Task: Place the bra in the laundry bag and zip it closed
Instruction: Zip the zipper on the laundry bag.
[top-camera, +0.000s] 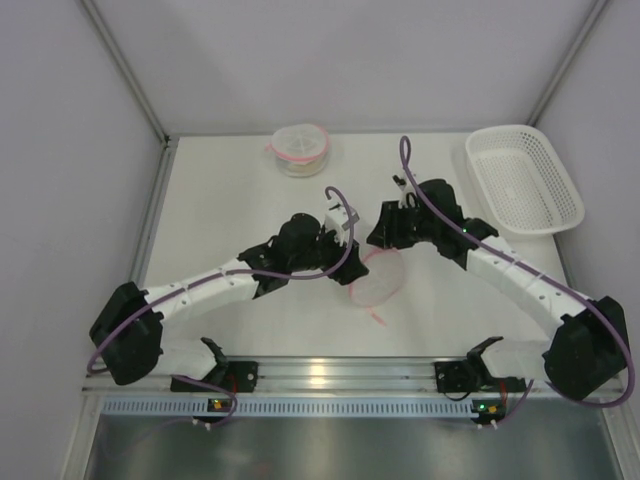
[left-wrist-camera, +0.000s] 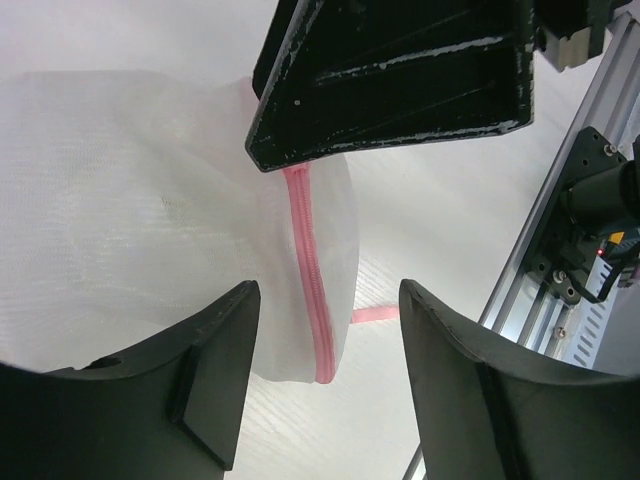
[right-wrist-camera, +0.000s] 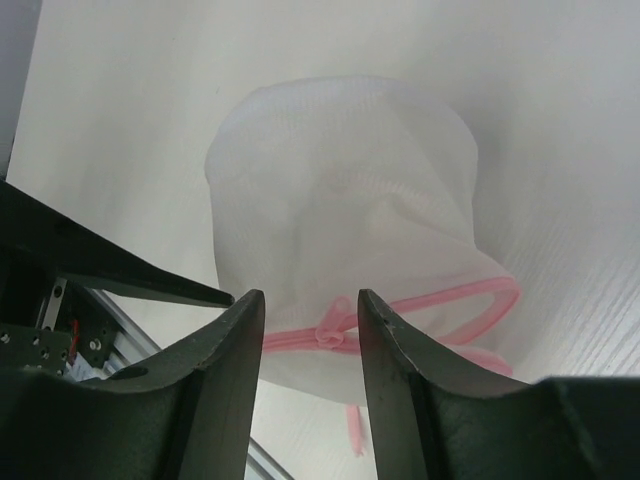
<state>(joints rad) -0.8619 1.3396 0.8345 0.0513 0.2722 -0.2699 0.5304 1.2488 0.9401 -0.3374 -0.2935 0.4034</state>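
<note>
I get the top view from high behind the rig, looking steeply down over the whole table (top-camera: 230, 200). Both wrist views press close on the laundry bag (right-wrist-camera: 340, 200), which all three share, near centre overhead.

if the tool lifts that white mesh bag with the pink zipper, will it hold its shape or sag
Probably floppy: the white mesh laundry bag is creased and slumped, so it would likely sag from any pinch point. It looks light, being thin netting. Its pink zipper seems the stiffest part.
</note>
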